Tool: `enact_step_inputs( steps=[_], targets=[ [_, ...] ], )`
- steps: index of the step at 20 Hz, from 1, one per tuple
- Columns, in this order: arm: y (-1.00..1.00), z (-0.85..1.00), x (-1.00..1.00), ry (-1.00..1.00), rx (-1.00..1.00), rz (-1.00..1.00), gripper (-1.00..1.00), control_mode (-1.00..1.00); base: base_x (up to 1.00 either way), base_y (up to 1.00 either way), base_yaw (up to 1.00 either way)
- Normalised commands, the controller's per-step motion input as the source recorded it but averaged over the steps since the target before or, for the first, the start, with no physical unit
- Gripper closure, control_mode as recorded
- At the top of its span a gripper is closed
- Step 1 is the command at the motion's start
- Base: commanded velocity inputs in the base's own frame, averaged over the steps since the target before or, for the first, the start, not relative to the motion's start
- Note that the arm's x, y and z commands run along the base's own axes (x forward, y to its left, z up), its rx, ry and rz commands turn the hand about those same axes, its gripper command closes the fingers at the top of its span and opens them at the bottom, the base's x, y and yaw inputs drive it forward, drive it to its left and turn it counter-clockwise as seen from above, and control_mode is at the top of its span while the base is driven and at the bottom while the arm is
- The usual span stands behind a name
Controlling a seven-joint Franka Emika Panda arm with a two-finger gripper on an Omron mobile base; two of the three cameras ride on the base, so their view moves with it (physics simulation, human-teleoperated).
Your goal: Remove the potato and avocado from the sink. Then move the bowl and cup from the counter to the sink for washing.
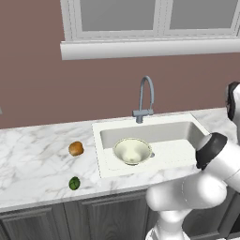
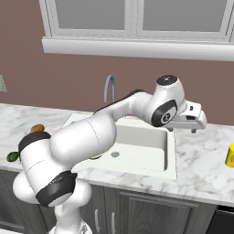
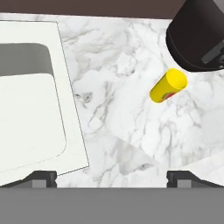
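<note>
The pale bowl [image 1: 133, 151] rests inside the white sink [image 1: 105, 129], below the grey faucet [image 1: 145, 98]. On the marble counter [image 1: 33, 164] left of the sink lie the orange-brown potato [image 1: 76, 148] and, nearer the front edge, the dark green avocado [image 1: 74, 183]. The yellow cup [image 3: 168, 85] stands on the counter right of the sink; it is also at the right edge of the right base view [image 2: 230, 156]. My gripper [image 2: 194, 129] hangs open and empty over the counter just past the sink's right rim [image 3: 72, 131], short of the cup, and its dark fingertips [image 3: 41, 177] are spread wide.
A large black rounded object [image 3: 197, 35] stands on the counter just beyond the cup. The brown wall and a window sill [image 1: 150, 48] run behind the sink. My own arm [image 2: 91, 137] arches across the basin.
</note>
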Motion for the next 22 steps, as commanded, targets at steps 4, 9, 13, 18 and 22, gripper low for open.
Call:
enact_step_inputs(
  steps=[4, 9, 13, 18, 22],
  targets=[
    [-0.20, -0.04, 0.14, 0.00, 0.00, 0.00, -1.00, -1.00, 0.00, 0.00, 0.00],
    [-0.19, -0.03, 0.18, 0.00, 0.00, 0.00, -1.00, -1.00, 0.00, 0.00, 0.00],
    [-0.21, -0.08, 0.16, 0.00, 0.00, 0.00, -1.00, -1.00, 0.00, 0.00, 0.00],
    [-0.26, -0.09, 0.09, 0.00, 0.00, 0.00, -1.00, -1.00, 0.00, 0.00, 0.00],
    [-0.25, -0.07, 0.07, 0.00, 0.00, 0.00, -1.00, -1.00, 0.00, 0.00, 0.00]
  ],
)
